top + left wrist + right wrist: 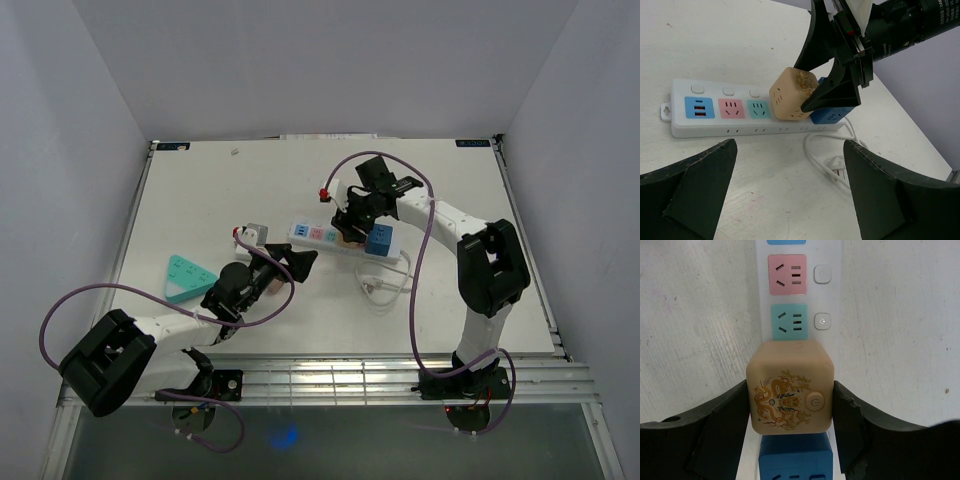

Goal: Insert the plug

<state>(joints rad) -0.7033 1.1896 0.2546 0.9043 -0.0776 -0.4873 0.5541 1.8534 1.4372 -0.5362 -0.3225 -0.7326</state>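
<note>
A white power strip (330,240) lies mid-table, with blue, pink and teal sockets (730,107). My right gripper (352,225) is shut on a tan cube plug with a dragon print (790,395), holding it tilted over the strip just past the teal socket (789,322); it also shows in the left wrist view (792,95). A blue cube plug (796,460) sits in the strip right beside it. My left gripper (290,262) is open and empty, its fingers (687,185) well above the table in front of the strip.
The strip's white cable and wall plug (837,165) lie coiled by its right end. A teal triangular object (187,277) lies at the left. A red-tipped cable (323,193) hangs beyond the strip.
</note>
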